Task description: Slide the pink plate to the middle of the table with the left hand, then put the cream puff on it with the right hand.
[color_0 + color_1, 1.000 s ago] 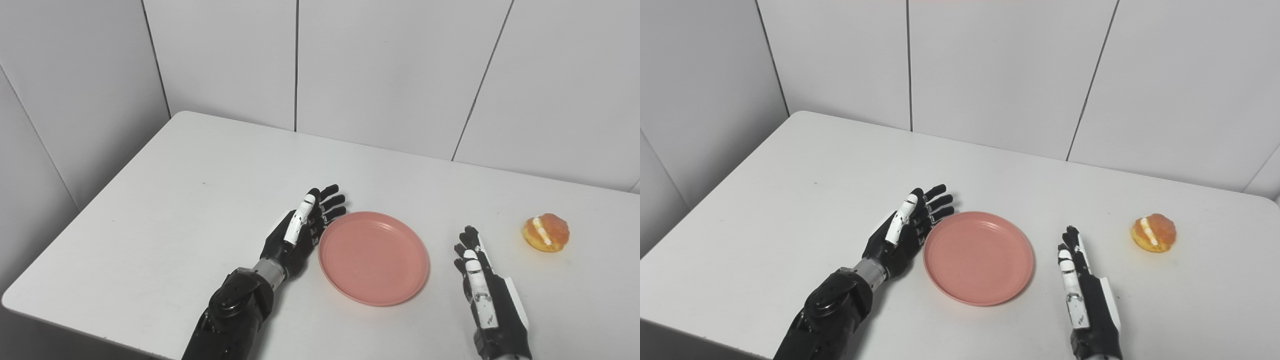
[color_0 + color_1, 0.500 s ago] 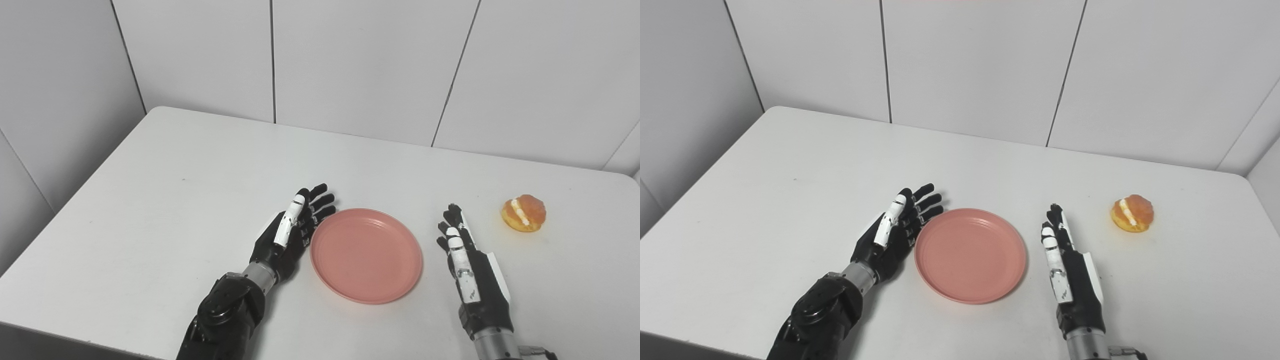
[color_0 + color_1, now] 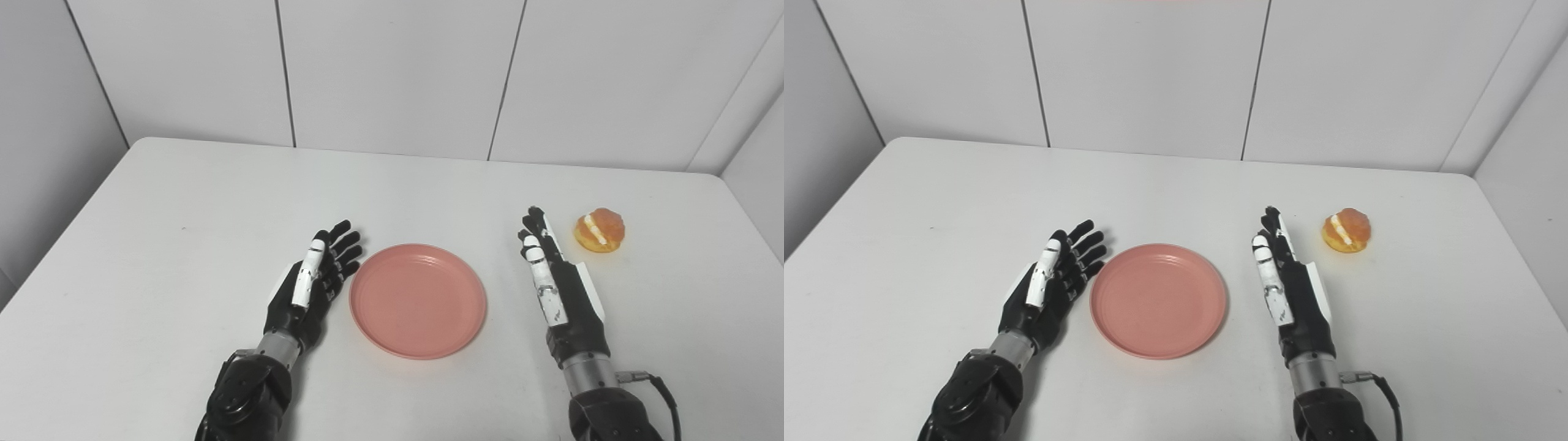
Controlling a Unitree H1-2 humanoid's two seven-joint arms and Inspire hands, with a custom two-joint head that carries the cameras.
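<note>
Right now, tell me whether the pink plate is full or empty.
Empty: the pink plate shows only bare surface; the cream puff sits apart on the table.

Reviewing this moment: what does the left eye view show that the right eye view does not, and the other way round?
Only the left eye view: slightly more of the wall left of the table.
Only the right eye view: more of the side wall at the right, past the table's right edge.
Both share: the pink plate lying empty on the white table, the open left hand beside its left rim, the open right hand to its right, and the cream puff just to the right of the right hand's fingers, untouched.
</note>
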